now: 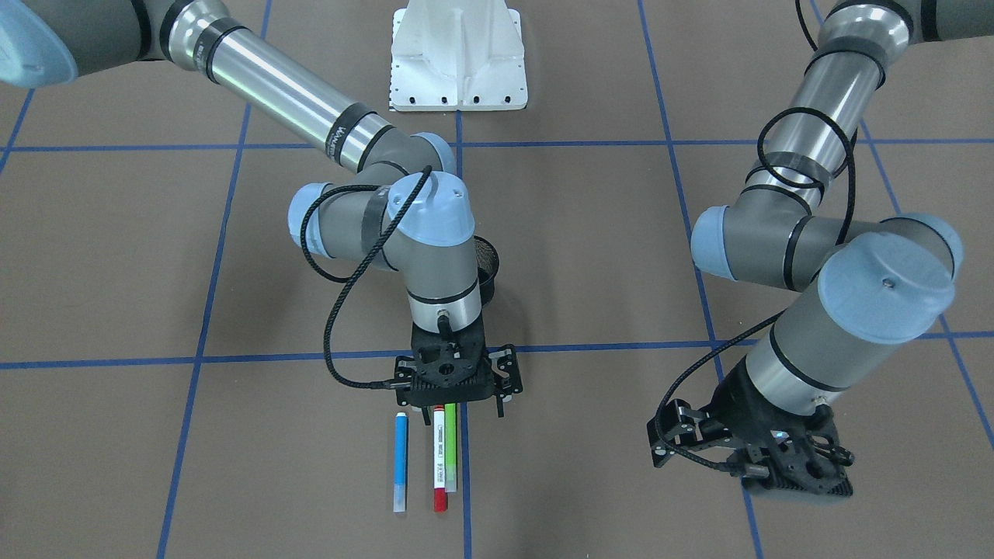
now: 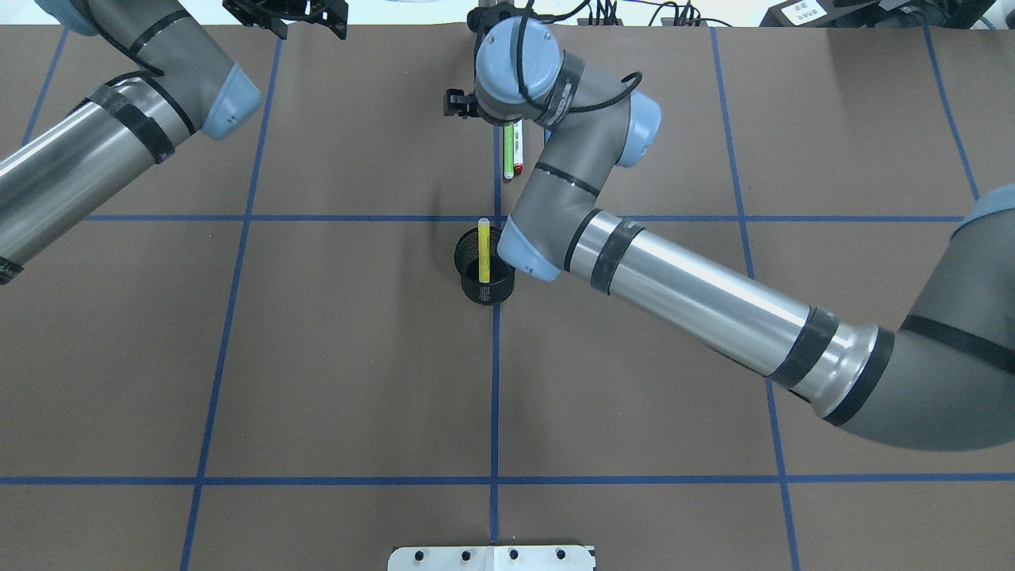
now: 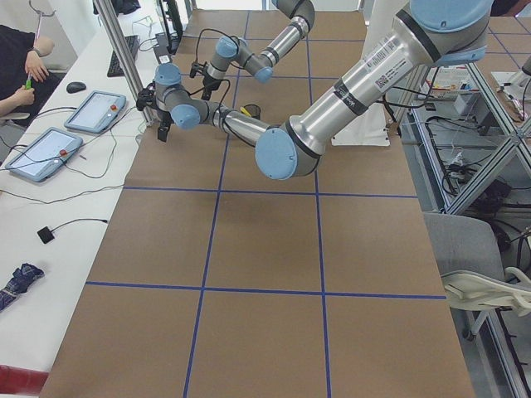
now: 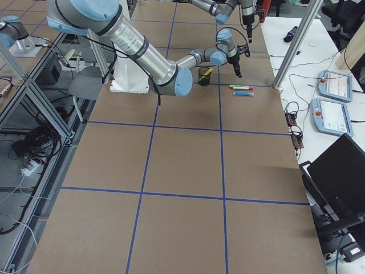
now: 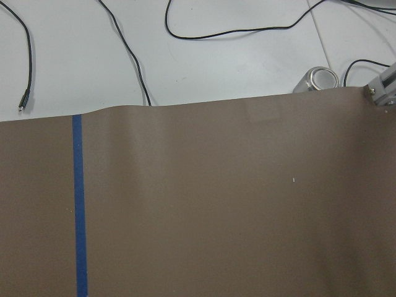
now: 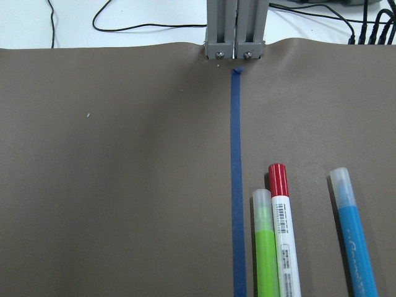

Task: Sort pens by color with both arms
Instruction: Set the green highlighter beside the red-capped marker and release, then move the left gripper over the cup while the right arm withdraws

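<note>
Pens: three lie flat on the worktop [image 1: 233,256] close to its far edge on the operators' side, about midway along it, all parallel and pointing at that edge. The green pen [image 1: 451,446] sits just beside the blue tape line [image 6: 236,185] and the white pen with red caps [image 1: 439,458] touches it side by side. The blue pen [image 1: 401,462] lies a clear gap away. The yellow pen [image 2: 484,250] stands tilted in the black mesh cup [image 2: 485,292] nearer the worktop's middle.

The right gripper [image 1: 460,404] hangs over the robot-side ends of the green and white pens, jaws looking apart and holding nothing. The left gripper [image 2: 301,20] is by the same far edge, well off toward the robot's left, jaws also apart and empty, with no pen below it.

Handling, my read:
- The pens look light and stiff, with hard plastic barrels, so a firm pinch should do no harm.
- They look smooth and round, so they will likely roll if nudged and may slip in a shallow pinch.
- Take hold mid-barrel with the jaws across the pen, not on the caps, which may pull off or let the pen swing.
- Blue is the easy pick, since it has finger room on both sides.
- Green and white touch, so no finger fits between them. Come in from the outer sides or push one clear first.
</note>
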{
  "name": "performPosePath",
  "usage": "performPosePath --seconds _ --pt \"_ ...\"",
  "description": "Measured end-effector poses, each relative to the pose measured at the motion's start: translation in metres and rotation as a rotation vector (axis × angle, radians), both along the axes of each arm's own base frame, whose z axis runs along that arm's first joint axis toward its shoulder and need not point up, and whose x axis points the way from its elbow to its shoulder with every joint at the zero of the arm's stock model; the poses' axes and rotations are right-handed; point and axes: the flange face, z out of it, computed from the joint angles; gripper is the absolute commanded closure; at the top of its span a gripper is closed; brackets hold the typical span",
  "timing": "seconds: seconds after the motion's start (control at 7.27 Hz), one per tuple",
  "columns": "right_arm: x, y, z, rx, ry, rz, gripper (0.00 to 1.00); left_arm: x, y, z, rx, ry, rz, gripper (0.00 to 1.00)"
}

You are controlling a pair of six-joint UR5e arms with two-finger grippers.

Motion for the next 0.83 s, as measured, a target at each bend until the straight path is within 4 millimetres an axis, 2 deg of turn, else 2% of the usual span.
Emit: performPosePath --seconds 0.14,0.28,0.55,0.69,0.83 --pt "0.039 -0.02 0.001 -0.034 -0.011 -0.041 0.0 0.006 0.013 -0.021 -0.053 0.024 0.046 0.01" --pt "0.073 -0.035 0.004 -0.072 -0.026 -0.072 0.0 0.017 0.03 -0.05 -0.114 0.023 0.089 0.01" --pt "0.128 -0.05 0.02 -0.157 -0.054 -0.106 0.0 0.068 0.076 -0.132 -0.257 -0.042 0.175 0.01" --pt "0.145 -0.054 0.026 -0.21 -0.063 -0.123 0.0 0.1 0.101 -0.156 -0.315 -0.074 0.214 0.01" --pt "0.155 -0.055 0.033 -0.253 -0.065 -0.137 0.0 0.131 0.12 -0.165 -0.358 -0.097 0.246 0.01"
